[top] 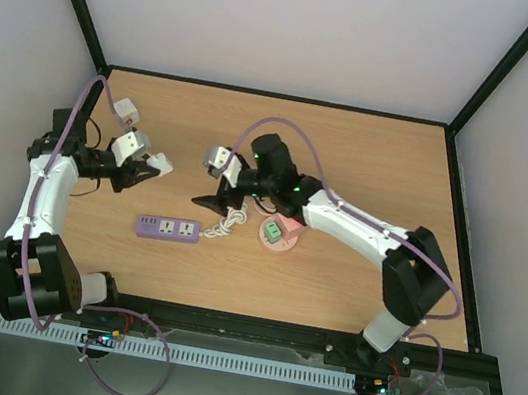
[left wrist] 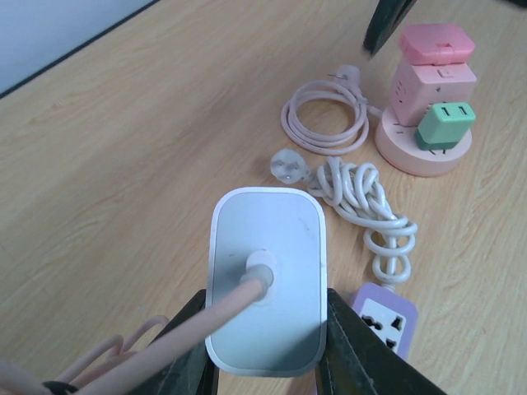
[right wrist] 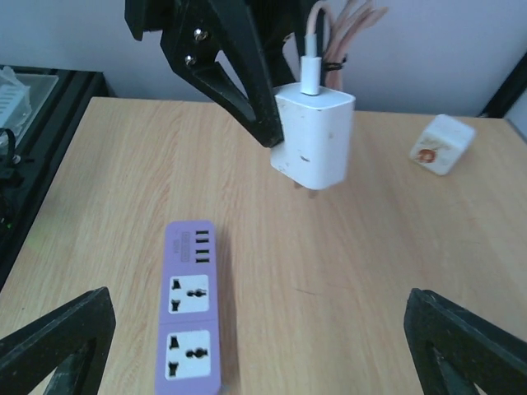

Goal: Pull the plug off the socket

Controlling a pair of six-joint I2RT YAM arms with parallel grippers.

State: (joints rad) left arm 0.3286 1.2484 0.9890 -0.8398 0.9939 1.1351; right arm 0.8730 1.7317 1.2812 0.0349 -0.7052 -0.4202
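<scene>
The green plug juts, seemingly sideways, from the pink socket on the worktop; the right arm's fingers, spread wide and empty, hang near that socket, nearer than the left arm's fingers, clamped on a white charger.

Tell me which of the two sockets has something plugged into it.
The round pale-pink socket: a green plug sits in its outlet block. The long lilac power strip lies with all its outlets empty.
</scene>
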